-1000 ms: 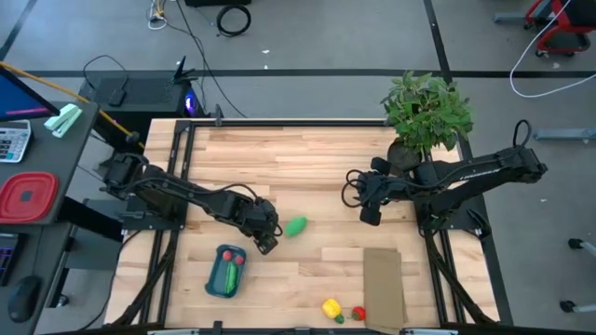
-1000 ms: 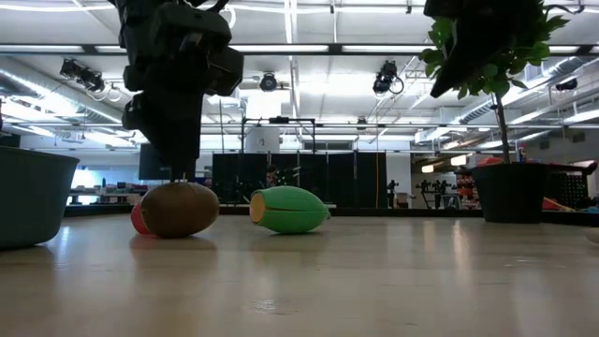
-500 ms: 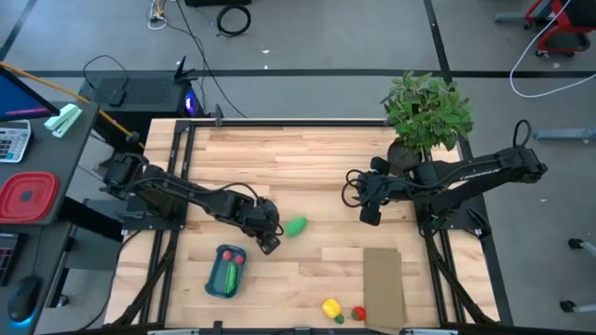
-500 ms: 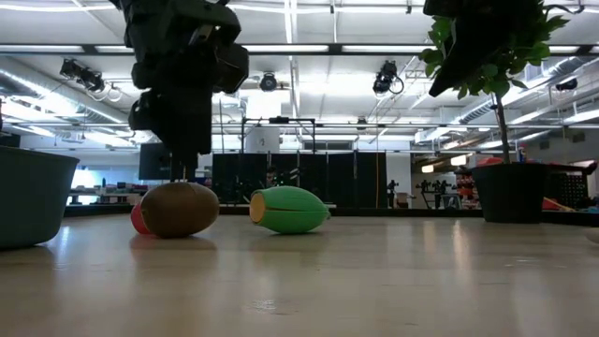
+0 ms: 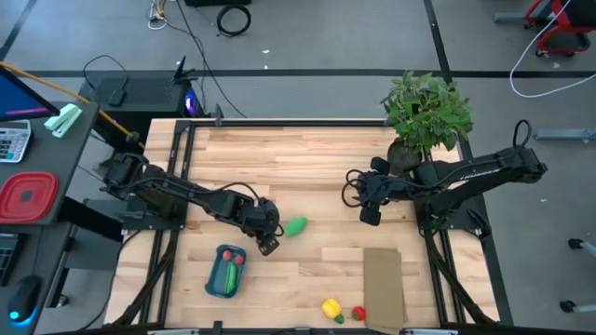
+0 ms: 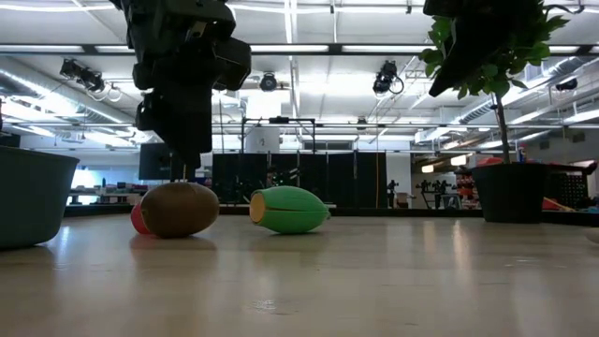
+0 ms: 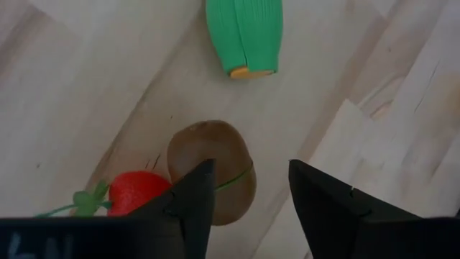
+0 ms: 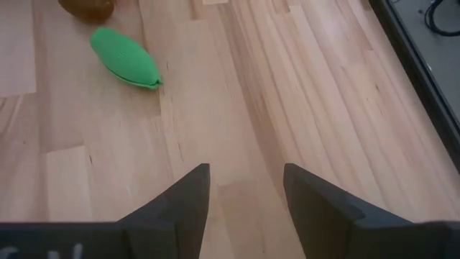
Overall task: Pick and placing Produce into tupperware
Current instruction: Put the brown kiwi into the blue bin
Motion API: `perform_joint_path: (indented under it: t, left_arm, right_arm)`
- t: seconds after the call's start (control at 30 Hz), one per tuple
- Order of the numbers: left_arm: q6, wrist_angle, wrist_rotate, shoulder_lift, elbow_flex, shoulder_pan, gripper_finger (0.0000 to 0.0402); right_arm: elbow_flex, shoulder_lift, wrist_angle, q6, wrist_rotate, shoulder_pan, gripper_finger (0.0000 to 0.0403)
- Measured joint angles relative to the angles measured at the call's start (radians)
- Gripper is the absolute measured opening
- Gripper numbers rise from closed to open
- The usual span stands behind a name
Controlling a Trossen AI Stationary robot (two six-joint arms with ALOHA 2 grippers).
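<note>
Kiwi (image 7: 211, 169) on the tabletop (image 5: 307, 158) sits under the left gripper (image 7: 248, 191), jaws apart to straddle it; right gripper (image 8: 241, 198) waits, jaws apart and holding nothing.

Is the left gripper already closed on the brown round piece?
No: in the left wrist view the left gripper hangs open above the brown round piece, which lies on the table, fingers apart and not touching it.
</note>
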Motion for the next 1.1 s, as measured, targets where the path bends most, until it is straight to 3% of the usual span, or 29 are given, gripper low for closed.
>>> perform_joint_path:
  t: [0.43, 1.1]
  left_arm:
    - [-0.086, -0.036, 0.001, 0.01, 0.0, -0.007, 0.0272]
    - [-0.084, -0.028, 0.001, 0.129, 0.0, -0.013, 0.0275]
  right_arm:
    - [0.0, 0.0, 0.0, -0.003, 0.0, 0.0, 0.0187]
    - [0.0, -0.001, 0.014, -0.025, 0.0, 0.0, 0.0187]
